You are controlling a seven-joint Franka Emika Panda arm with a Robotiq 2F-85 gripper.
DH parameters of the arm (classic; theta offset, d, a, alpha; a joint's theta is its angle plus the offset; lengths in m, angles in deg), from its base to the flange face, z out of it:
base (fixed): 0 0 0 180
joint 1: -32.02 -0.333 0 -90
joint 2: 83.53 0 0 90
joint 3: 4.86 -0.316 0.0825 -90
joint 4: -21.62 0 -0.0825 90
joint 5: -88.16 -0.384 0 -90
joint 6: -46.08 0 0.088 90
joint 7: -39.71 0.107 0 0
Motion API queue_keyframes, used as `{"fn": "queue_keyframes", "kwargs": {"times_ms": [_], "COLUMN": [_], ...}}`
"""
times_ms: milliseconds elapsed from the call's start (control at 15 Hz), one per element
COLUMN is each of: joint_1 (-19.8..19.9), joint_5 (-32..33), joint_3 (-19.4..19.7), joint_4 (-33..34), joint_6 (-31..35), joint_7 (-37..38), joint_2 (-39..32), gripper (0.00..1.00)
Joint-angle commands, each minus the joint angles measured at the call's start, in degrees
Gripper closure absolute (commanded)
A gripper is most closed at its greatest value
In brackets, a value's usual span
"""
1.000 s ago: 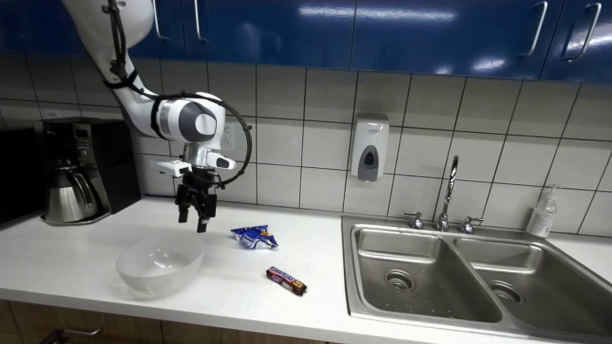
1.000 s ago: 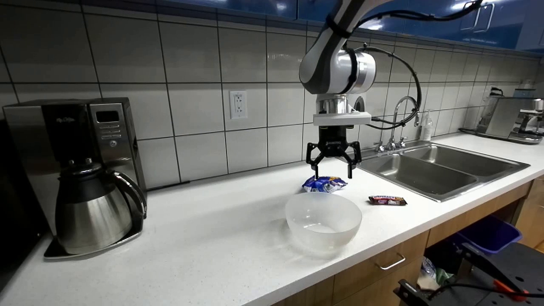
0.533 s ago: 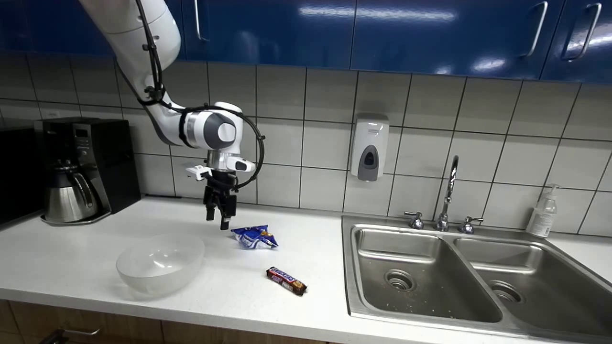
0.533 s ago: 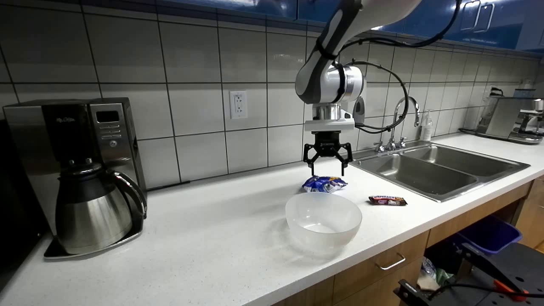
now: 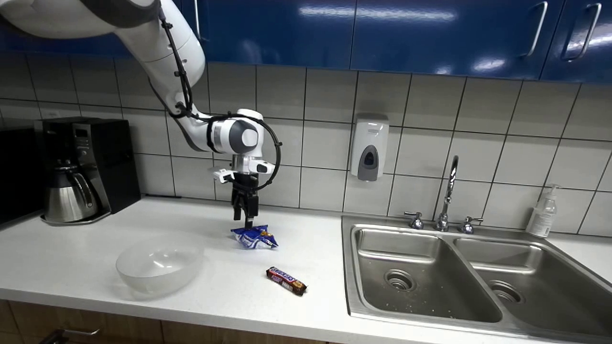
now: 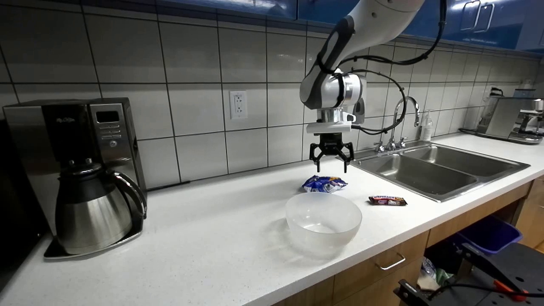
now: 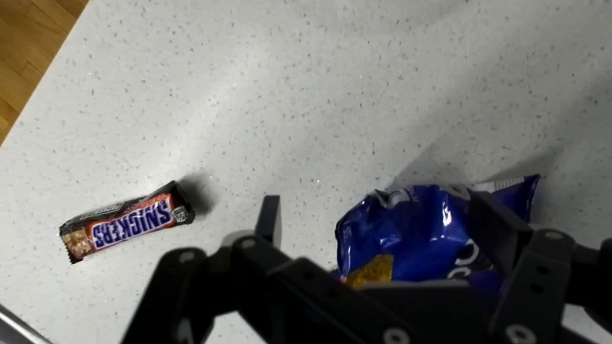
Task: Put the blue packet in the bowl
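The crinkled blue packet (image 5: 260, 241) lies on the white counter, and it also shows in an exterior view (image 6: 325, 184) behind the bowl. My gripper (image 5: 243, 221) is open and empty just above the packet; a gap shows between the fingertips (image 6: 331, 170) and the packet. In the wrist view the packet (image 7: 416, 229) lies between the open fingers (image 7: 377, 210), closer to the right finger, which covers part of it. Its lower part is hidden by the gripper body. The translucent bowl (image 5: 158, 284) stands upright near the counter's front edge, empty. The bowl's wall (image 6: 325, 242) shows too. The wrist view does not show the bowl.
A dark brown Snickers bar (image 5: 286, 281) (image 7: 129, 222) lies in front of the packet; the wrist view shows it left of the gripper. A steel double sink (image 5: 349, 267) is on one side, a coffee maker (image 6: 95, 212) on the other. A tiled wall (image 6: 195, 161) stands behind.
My gripper has moved from near the bowl toward the packet and is now above it, still open. The packet, the bowl and the bar have not moved.
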Motion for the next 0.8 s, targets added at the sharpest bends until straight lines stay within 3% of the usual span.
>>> {"fn": "queue_keyframes", "kwargs": {"times_ms": [0, 733], "joint_1": [1.5, 2.6], "joint_5": [-0.8, -1.3], "joint_3": [0.5, 0.1], "joint_4": [7.7, 19.8], "joint_6": [-4.0, -6.2], "joint_7": [3.5, 13.1], "joint_2": [-4.5, -12.6], "gripper": [0.0, 0.0]}}
